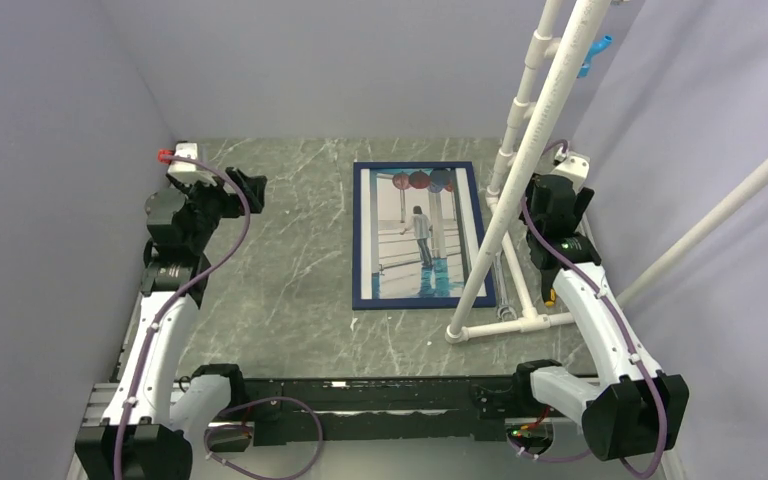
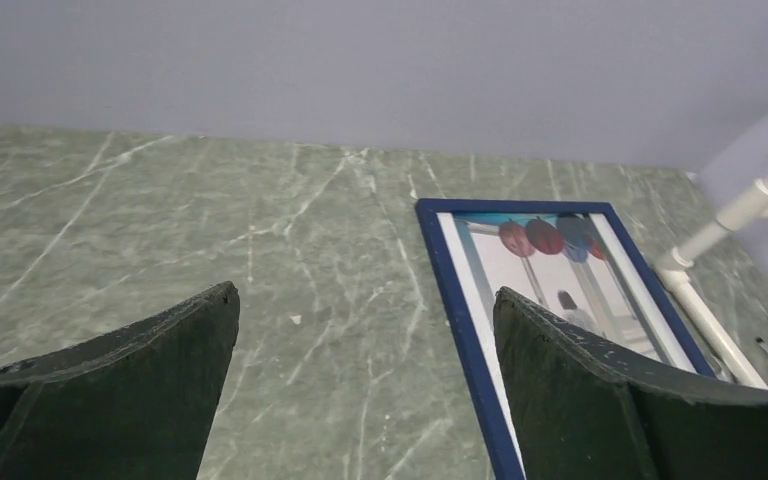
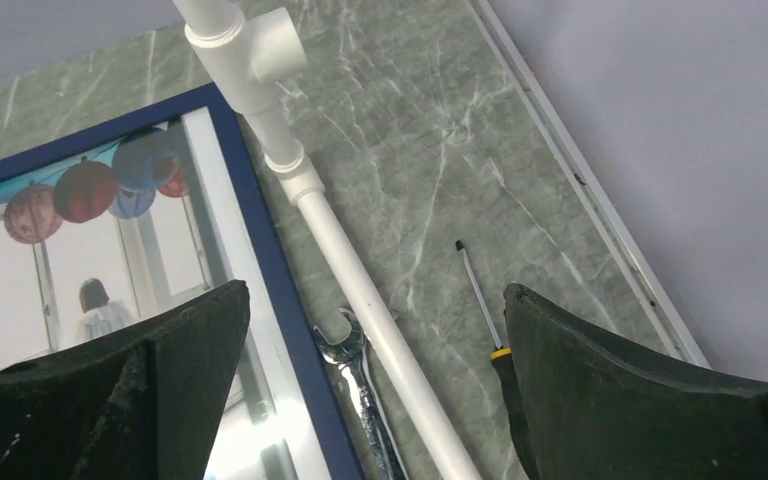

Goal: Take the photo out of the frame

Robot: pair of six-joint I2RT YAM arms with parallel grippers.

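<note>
The photo point(image 1: 420, 235) lies in the frame point(image 1: 359, 240) on the table point(image 1: 280, 270), a wrench point(image 3: 358, 375) just right of it.

Left of frame point(image 1: 355, 240): bare table point(image 1: 280, 260), open as far as the left wall.
Near edge: free strip of table before the arm bases.
Far edge: narrow free strip before the back wall.
Right edge: floor pipe point(image 3: 372, 320) lies along it, near; wrench point(image 3: 360, 395) lies in the gap between them.
Beyond floor pipe: screwdriver point(image 3: 480, 298), then the right wall close by.
Above photo point(image 1: 415, 235): open over left and middle; slanted pipe point(image 1: 520, 170) cuts across the near right corner.
</note>
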